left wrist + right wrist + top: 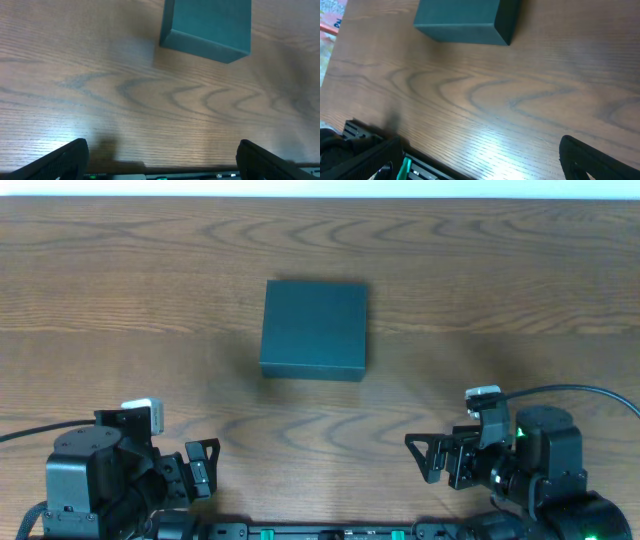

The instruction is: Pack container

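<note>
The container (314, 329) is a dark green-black square box, shut, lying flat on the wooden table a little above the centre in the overhead view. It also shows at the top of the left wrist view (207, 27) and of the right wrist view (465, 20). My left gripper (203, 466) is open and empty near the table's front left. My right gripper (435, 457) is open and empty near the front right. Both are well short of the container. No snack packets show.
The wooden table (150, 280) runs to a pale edge at the back. A black rail with green lights (300, 532) lies along the front edge. Something colourful (327, 20) shows beyond the table's side in the right wrist view.
</note>
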Robot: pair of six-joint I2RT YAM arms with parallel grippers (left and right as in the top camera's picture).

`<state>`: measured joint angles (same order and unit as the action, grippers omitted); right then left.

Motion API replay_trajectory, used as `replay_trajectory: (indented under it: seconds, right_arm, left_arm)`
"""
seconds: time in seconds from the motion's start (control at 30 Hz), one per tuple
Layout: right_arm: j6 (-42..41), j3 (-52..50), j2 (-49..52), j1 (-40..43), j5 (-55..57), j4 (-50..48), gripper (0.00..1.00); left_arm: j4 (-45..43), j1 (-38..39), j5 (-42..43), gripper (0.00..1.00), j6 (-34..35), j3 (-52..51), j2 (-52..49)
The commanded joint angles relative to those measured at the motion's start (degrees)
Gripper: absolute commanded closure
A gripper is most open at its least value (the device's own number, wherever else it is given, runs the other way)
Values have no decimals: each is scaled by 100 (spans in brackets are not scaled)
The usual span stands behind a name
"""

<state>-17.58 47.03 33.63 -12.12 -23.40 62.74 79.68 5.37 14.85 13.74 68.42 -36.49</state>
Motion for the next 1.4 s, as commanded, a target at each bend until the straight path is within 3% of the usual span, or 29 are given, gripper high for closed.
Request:
replay_trajectory:
  seconds: [0.0,0.13,0.2,0.33,0.6,0.83,1.37]
  right_arm:
    - [-81,-63,-9,4,-44,2,1]
    - [-81,-63,-9,4,-44,2,1]
    - [-81,-63,-9,4,-44,2,1]
    - [-81,-63,-9,4,-44,2,1]
    - [-81,-63,-9,4,-44,2,1]
    - [-81,-63,-9,4,-44,2,1]
    - [-81,-63,-9,4,-44,2,1]
  left_arm:
    - [-2,-22,-101,5,-15,-13,114]
    - [-573,-179,-697,5,-514,-275,597]
    - [-1270,-444,-691,5,-1222,-743,1021]
    - [-2197,-850,-697,5,-1801,-1965,1840]
    - [-3893,-953,-581,5,-1530,-4463,3016]
    - [-5226,-953,-590,5,-1200,-5875,3467]
    - [-5574,-931,-640,5,-1161,-6146,3628]
